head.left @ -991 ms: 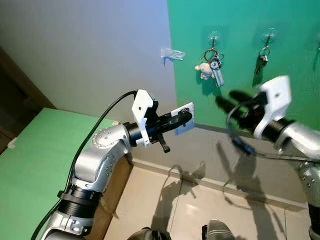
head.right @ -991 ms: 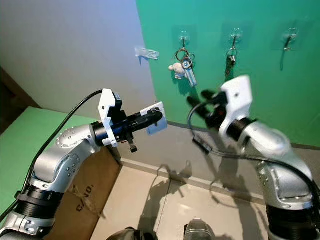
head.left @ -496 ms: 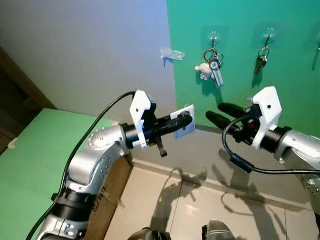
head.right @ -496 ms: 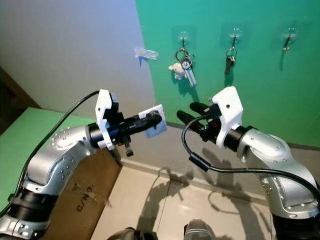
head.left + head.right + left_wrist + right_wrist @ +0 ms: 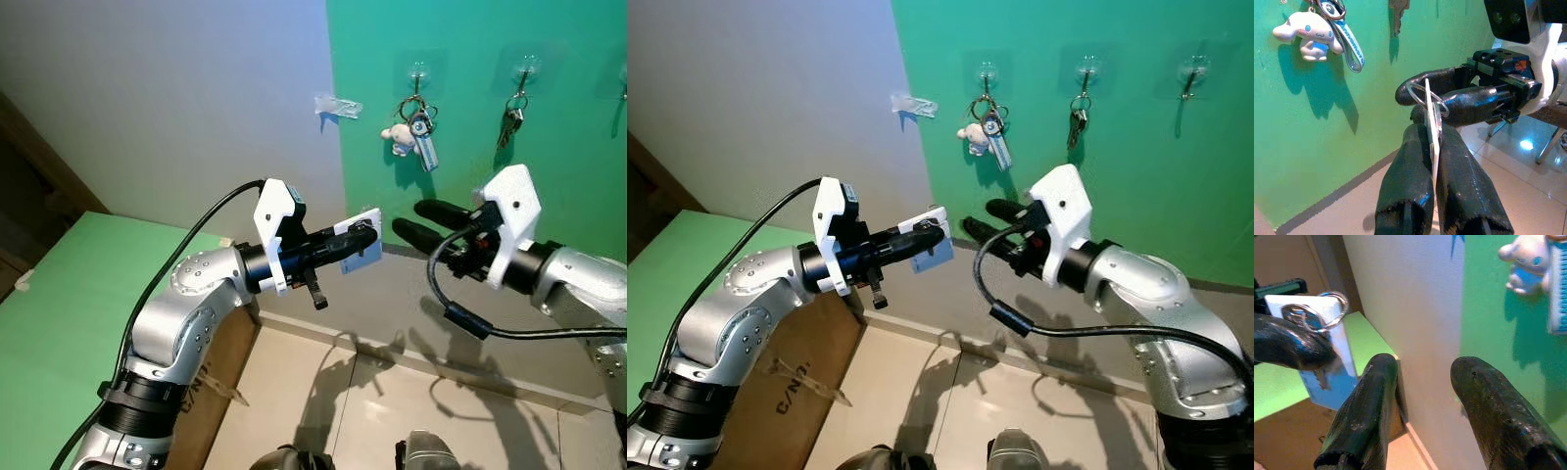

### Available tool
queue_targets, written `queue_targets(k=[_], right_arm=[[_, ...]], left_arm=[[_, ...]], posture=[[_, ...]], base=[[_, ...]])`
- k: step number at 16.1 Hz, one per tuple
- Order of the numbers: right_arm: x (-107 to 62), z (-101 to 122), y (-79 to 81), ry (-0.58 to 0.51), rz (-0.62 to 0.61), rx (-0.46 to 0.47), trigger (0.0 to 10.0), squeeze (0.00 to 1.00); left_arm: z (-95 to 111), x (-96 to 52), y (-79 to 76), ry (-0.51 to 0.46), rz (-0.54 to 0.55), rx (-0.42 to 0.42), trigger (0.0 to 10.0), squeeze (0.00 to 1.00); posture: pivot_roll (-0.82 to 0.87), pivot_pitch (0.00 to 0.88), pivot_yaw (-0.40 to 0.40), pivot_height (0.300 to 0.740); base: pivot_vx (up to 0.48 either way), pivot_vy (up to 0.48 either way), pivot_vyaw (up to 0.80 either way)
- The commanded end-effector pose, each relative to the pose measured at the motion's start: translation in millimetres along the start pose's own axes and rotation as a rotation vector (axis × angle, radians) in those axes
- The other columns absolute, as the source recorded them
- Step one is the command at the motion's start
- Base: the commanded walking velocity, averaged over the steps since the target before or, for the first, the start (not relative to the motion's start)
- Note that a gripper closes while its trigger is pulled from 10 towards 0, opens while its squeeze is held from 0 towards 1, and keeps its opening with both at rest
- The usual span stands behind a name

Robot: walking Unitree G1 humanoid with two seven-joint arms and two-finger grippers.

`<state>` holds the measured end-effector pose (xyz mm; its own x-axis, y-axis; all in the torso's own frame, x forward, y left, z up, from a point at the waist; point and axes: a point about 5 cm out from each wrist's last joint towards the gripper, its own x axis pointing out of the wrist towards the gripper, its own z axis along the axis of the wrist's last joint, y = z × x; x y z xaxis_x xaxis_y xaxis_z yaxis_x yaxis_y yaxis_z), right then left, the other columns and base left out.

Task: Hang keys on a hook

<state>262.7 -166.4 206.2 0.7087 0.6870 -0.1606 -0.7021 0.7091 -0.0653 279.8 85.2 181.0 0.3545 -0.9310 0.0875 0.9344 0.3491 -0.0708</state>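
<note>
My left gripper (image 5: 366, 236) is shut on a white and blue key tag (image 5: 359, 251) whose metal ring (image 5: 1425, 93) sticks out past the fingers. My right gripper (image 5: 409, 218) is open, its fingertips a short way right of the tag and pointing at it. In the right wrist view the tag (image 5: 1327, 352) lies just beyond the open fingers (image 5: 1359, 416). Three hooks sit high on the green wall. One hook (image 5: 988, 70) carries keys with a white plush toy (image 5: 400, 138), the middle hook (image 5: 1085, 68) carries plain keys (image 5: 509, 122), and the right hook (image 5: 1192, 70) looks bare.
A piece of clear tape (image 5: 337, 105) sticks to the white wall left of the green one. A cardboard box (image 5: 784, 392) stands under my left arm beside a green surface (image 5: 59, 323). Shiny floor tiles (image 5: 411, 392) lie below both arms.
My right gripper has come leftward from near the wall, and now points at the tag. The left arm with the tag has barely moved.
</note>
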Motion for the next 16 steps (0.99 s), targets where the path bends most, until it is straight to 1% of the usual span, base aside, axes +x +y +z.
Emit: queue_targets(k=[1, 8, 14, 16], right_arm=[[3.7, 6, 7.4, -0.013, 0.038, -0.014, 10.0, 0.0], [8.3, 16, 13.9, -0.054, 0.067, -0.001, 10.0, 0.0], [9.0, 42, 5.4, -0.155, 0.014, 0.038, 10.0, 0.0], [7.7, 50, -1.1, -0.193, -0.02, 0.065, 10.0, 0.0]], left_arm=[[2, -1.5, -2.1, 0.0, -0.011, 0.003, 0.0, 0.0], [1, -0.2, -3.2, 0.005, -0.016, 0.001, 0.0, 0.0], [-1, 0.3, -3.4, 0.014, -0.017, 0.003, 0.0, 0.0], [-1, 0.5, -3.5, 0.014, -0.017, 0.003, 0.0, 0.0]], posture=[[-0.29, 0.089, 0.175, 0.72], [-0.29, 0.09, 0.174, 0.72], [-0.29, 0.088, 0.171, 0.72], [-0.29, 0.087, 0.169, 0.72]], base=[[0.0, 0.0, 0.0], [0.0, 0.0, 0.0], [0.0, 0.0, 0.0], [0.0, 0.0, 0.0]])
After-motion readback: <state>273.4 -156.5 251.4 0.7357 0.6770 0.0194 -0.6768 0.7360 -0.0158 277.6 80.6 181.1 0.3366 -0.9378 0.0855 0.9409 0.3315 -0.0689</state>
